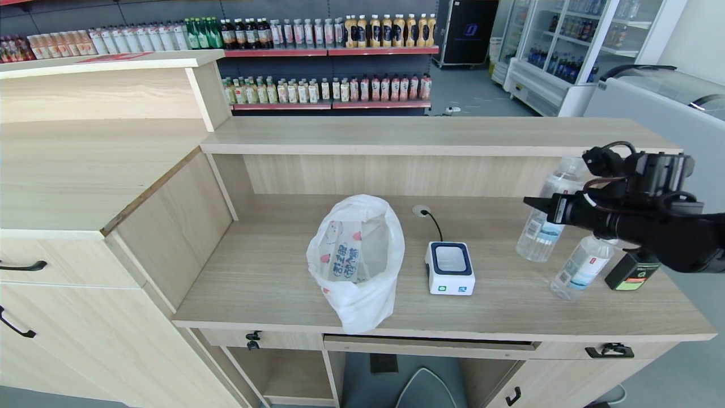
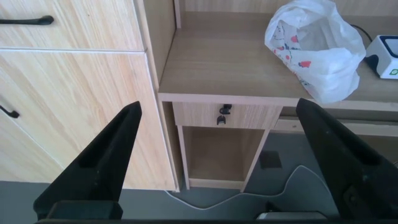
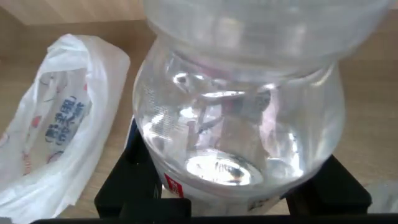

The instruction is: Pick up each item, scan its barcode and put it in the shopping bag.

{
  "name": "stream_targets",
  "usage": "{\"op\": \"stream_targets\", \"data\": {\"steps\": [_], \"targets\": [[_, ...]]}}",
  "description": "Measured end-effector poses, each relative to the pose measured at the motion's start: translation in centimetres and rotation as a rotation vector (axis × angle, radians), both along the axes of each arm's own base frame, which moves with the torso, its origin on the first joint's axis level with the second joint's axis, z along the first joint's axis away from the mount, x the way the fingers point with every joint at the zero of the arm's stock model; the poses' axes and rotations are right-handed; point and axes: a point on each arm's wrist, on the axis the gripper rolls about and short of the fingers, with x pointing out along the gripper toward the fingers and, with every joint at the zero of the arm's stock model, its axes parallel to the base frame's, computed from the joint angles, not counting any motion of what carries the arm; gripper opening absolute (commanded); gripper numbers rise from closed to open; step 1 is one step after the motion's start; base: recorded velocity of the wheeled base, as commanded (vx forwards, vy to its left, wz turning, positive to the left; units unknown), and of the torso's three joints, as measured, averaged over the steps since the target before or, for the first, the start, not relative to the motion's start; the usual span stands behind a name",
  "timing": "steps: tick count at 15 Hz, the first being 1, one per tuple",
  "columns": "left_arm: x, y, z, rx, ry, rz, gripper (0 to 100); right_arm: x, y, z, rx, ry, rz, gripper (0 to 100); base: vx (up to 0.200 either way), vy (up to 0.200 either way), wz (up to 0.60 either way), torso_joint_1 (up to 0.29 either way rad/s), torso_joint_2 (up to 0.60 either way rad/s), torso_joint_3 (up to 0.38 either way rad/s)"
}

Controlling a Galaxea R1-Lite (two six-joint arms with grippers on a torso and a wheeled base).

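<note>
My right gripper [image 1: 535, 204] has closed on the upper part of a large clear water bottle [image 1: 541, 226] and is lifting it at the counter's right. Up close, the bottle [image 3: 236, 124] sits between the black fingers [image 3: 124, 186], which press its sides. Another such clear bottle [image 1: 580, 266] and a dark box with a green label [image 1: 628, 275] stand beside it, under my arm. The white barcode scanner [image 1: 450, 266] lies mid-counter. Left of it, the white shopping bag [image 1: 357, 260] stands open and empty, with print on the bag itself. My left gripper [image 2: 217, 104] is open and holds nothing, low beside the cabinet.
The counter [image 1: 272, 272] has a raised back ledge [image 1: 396, 136] and a wooden side wall [image 1: 175, 226] on the left. The scanner's cable [image 1: 436, 224] runs to a hole at the back. Drawers [image 2: 62, 37] with black handles flank the counter's left.
</note>
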Motion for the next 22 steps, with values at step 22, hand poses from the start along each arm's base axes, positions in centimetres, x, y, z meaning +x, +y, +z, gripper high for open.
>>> {"op": "stream_targets", "data": {"steps": [22], "targets": [[0.0,0.0,0.0,0.0,0.0,0.0,100,-18.6,9.1,9.9,0.415,0.097,1.098,0,0.0,0.0,0.0,0.0,0.0,0.0]]}}
